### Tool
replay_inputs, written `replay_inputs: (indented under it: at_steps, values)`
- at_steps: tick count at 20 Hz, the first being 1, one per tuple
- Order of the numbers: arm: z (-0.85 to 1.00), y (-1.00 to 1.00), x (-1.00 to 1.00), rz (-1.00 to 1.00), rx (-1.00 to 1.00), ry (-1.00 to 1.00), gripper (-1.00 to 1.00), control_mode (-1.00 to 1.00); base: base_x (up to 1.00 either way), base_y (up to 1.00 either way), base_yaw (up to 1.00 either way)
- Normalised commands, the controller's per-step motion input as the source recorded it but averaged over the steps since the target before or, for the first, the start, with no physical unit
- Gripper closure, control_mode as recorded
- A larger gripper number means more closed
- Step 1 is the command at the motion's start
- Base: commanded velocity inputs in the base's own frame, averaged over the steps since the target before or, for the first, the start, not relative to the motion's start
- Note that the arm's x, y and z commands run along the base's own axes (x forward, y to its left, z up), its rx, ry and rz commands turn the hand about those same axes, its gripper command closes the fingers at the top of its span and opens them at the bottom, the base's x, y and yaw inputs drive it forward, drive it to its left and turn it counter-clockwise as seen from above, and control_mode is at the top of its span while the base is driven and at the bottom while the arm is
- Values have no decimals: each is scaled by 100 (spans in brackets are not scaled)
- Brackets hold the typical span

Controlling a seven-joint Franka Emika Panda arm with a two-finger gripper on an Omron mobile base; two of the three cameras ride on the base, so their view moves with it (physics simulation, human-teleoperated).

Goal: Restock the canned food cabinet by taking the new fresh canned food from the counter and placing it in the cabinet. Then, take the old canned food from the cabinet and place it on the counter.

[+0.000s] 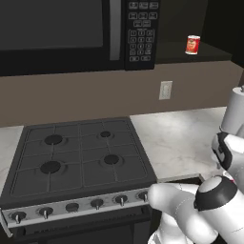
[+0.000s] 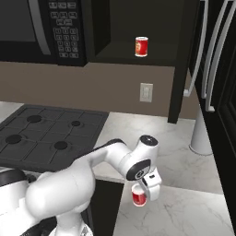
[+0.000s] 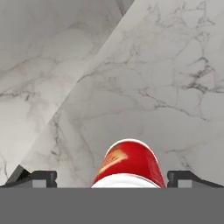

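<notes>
The first step is in hand: picking up the new can (image 2: pixel 138 197), which stands on the marbled surface (image 2: pixel 184 166) in the lower middle of the right base view. The end effector (image 2: pixel 141 199) is down over it, jaws spread wide either side and not yet gripping. Next, I judge, it should close, lift and carry the can up to the cabinet (image 2: pixel 138 59) at upper middle, beside the old can (image 2: pixel 141 47) there.

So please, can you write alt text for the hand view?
An upright red can stands on the marbled counter, between the open gripper's two dark fingertips, which do not touch it.
</notes>
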Motion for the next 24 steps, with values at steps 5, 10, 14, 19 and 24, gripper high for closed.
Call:
replay_inputs:
  at_steps: [5, 10, 14, 19, 24]
  values:
    - [-34, -2, -26, 0, -9, 0, -100, -100, 0, 0, 0]
    - [-23, 0, -1, 0, -5, 0, -100, -100, 0, 0, 0]
    - [-3, 0, 0, 0, 0, 0, 100, -100, 0, 0, 0]
    - [1, 0, -9, 0, 0, -1, 100, -100, 0, 0, 0]
    - [39, 14, -8, 0, -12, -15, 100, -100, 0, 0, 0]
